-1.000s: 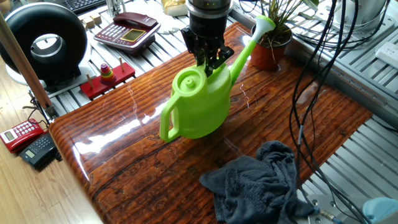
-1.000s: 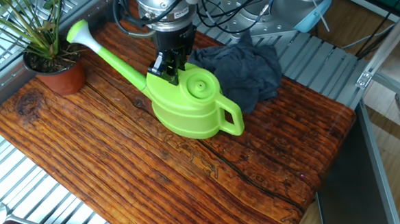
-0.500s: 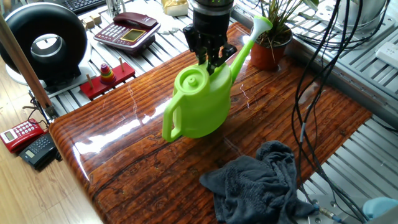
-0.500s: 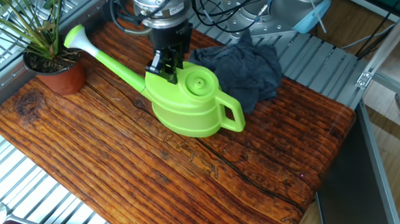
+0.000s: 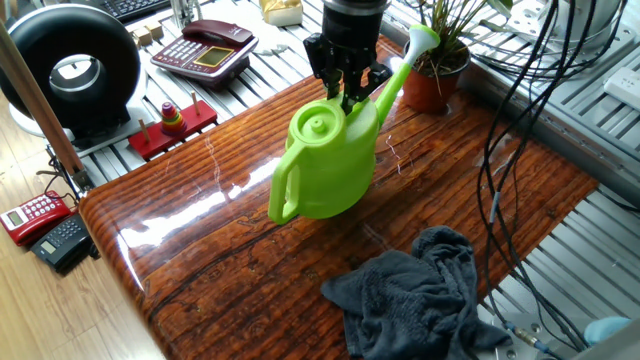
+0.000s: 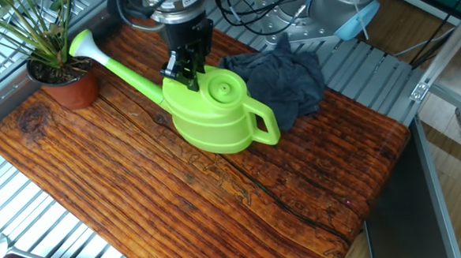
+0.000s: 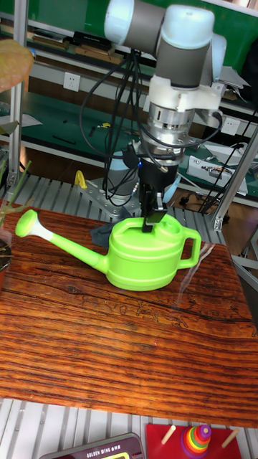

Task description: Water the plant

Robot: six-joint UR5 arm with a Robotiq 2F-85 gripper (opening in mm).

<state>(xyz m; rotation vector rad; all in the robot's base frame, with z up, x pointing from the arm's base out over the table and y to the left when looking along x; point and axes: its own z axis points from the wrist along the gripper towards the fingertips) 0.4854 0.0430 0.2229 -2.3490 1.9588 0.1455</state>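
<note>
Gripper [image 5: 349, 92] points straight down, clamped on the top rim of the green watering can [image 5: 330, 165], just beside its round cap. Can body hangs directly under the gripper, loop handle trailing on the far side from the spout. Whether the can base touches the counter [image 6: 139, 197] or hangs just above it, cannot tell.

Long spout runs up and away from the gripper; its white-tipped rose [image 6: 81, 42] sits at the rim of the plant [image 6: 53, 63], over the pot's edge. The plant is at the counter corner, beyond the spout end, near the counter's edge.

Grey cloth [image 6: 279, 75] lies behind the gripper on the handle side, near the opposite counter edge. Wide bare wood lies in front of the can. Hanging cables [image 5: 510, 120] cross the space beside the gripper in one fixed view.
</note>
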